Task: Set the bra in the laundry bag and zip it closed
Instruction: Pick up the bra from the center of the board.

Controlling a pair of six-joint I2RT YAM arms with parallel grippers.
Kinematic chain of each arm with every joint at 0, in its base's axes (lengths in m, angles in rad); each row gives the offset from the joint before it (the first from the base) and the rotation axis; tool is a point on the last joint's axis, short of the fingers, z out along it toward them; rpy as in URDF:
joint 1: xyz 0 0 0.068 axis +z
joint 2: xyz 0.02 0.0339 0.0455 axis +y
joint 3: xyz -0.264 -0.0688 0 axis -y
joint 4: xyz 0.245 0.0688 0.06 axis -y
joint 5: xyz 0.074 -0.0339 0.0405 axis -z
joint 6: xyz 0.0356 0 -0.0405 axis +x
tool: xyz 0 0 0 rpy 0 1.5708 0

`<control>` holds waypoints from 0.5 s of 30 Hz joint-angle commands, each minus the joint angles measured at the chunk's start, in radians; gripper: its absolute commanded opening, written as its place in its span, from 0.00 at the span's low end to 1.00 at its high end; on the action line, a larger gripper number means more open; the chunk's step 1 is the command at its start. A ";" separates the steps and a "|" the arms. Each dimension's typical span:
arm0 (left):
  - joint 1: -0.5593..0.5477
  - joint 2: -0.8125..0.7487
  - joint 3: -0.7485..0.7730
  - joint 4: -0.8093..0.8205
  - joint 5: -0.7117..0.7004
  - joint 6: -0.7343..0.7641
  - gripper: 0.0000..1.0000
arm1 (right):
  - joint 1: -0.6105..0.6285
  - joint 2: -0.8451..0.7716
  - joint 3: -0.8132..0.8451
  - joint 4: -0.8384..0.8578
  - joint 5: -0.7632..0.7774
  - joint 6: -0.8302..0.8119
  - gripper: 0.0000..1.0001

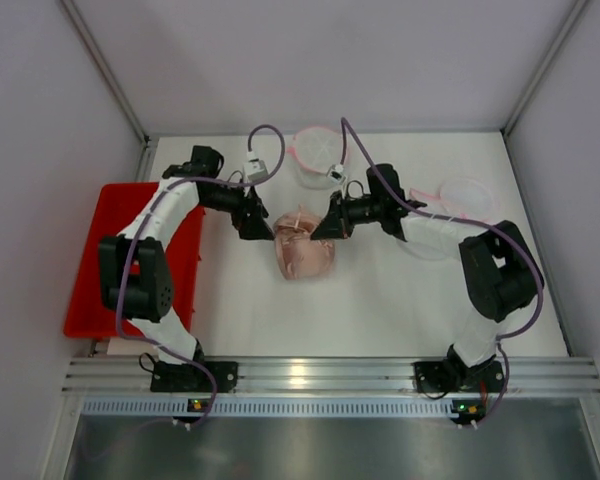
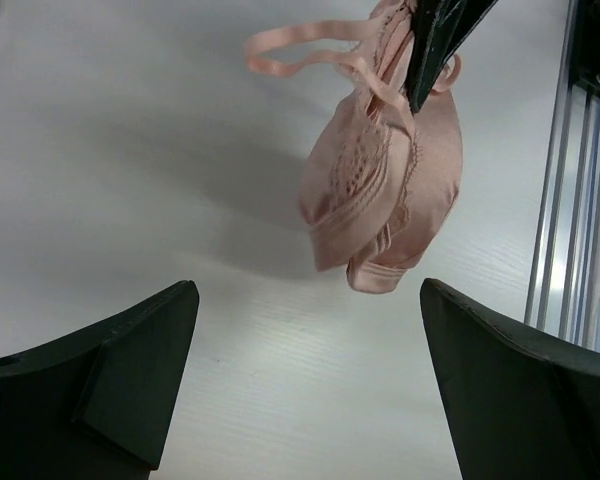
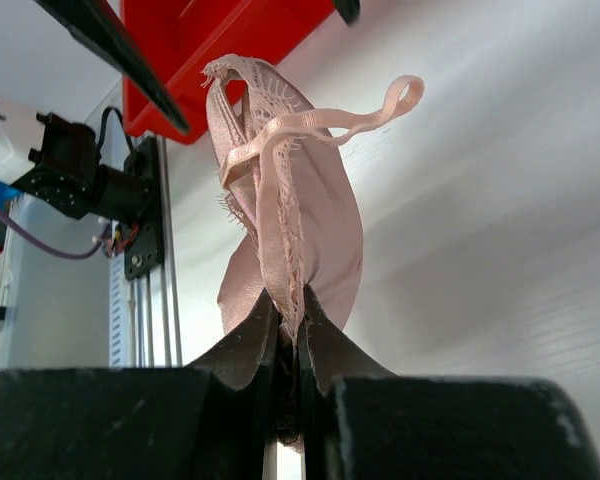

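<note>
White tabletop (image 1: pixel 380 300) spans the cell between pale walls. The right gripper (image 3: pixel 292 322) is pinched tight on a fold of the pink bra (image 3: pixel 315 240), which hangs from it over the table's middle. Its arm folds in from the right, forearm reaching leftward. The left gripper (image 2: pixel 308 292) faces it, fingers spread wide and holding nothing, its arm arched beside a red tray (image 1: pixel 90 290). Both wrist views show the cups dangling with their shadow alongside. Only the overhead view shows the pink-rimmed mesh laundry bag (image 1: pixel 318 155) near the far edge.
</note>
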 commanded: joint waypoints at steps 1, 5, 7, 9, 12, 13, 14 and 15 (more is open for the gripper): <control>-0.099 -0.087 -0.042 0.002 0.036 0.077 0.98 | 0.048 -0.080 -0.002 -0.078 -0.041 -0.127 0.00; -0.160 -0.107 -0.084 0.002 0.062 0.074 0.98 | 0.073 -0.105 0.004 -0.115 -0.029 -0.161 0.00; -0.189 -0.116 -0.111 0.001 0.062 0.073 0.98 | 0.079 -0.114 0.007 -0.116 -0.029 -0.163 0.00; -0.221 -0.120 -0.127 0.001 0.068 0.068 0.98 | 0.083 -0.134 0.012 -0.124 -0.026 -0.161 0.00; -0.254 -0.129 -0.150 0.001 0.068 0.054 0.98 | 0.083 -0.166 0.012 -0.124 -0.026 -0.153 0.00; -0.267 -0.135 -0.160 -0.001 0.066 0.045 0.96 | 0.083 -0.175 0.010 -0.124 -0.024 -0.149 0.00; -0.274 -0.136 -0.166 0.001 0.066 0.033 0.89 | 0.083 -0.198 0.007 -0.121 -0.023 -0.144 0.00; -0.278 -0.136 -0.171 0.001 0.071 0.016 0.83 | 0.085 -0.207 0.000 -0.113 -0.023 -0.141 0.00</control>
